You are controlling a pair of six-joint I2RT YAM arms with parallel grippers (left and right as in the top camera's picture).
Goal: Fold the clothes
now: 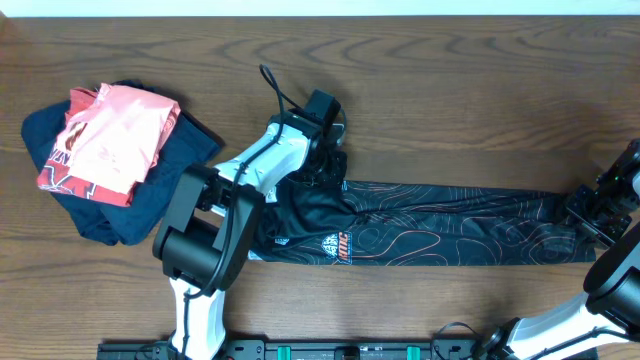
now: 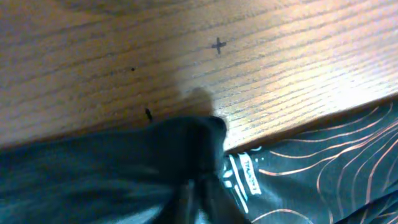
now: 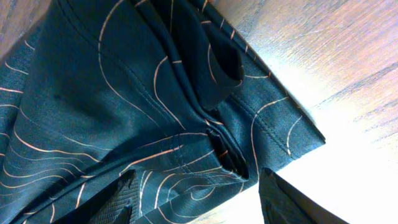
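From overhead, the black thin-fabric garment printed with fine red and white contour lines (image 1: 450, 225) is seen laid out as a long strip across the brown wooden table (image 1: 450, 100). The left gripper (image 1: 322, 160) is set at the garment's bunched left end and the right gripper (image 1: 590, 212) at its far right end. A salmon-pink shirt with red print (image 1: 115, 135) lying on a plain navy-blue garment (image 1: 150, 205) is left well apart, beyond the black garment's left end. The step in hand is judged to be taking hold of both ends before a first fold, which is not yet made.

In the left wrist view, a peak of dark fabric (image 2: 193, 140) is seen drawn up from the garment, beside its white lettering. The drawn-up fabric shows that a pinch is held.

In the right wrist view, the two fingers (image 3: 118, 199) are spread wide apart. One is seen over the garment's hem and the other over bare wood just beyond the hem; nothing is clamped. The next move is judged to call for closing on the layered hem (image 3: 230, 155) so that every layer is caught.
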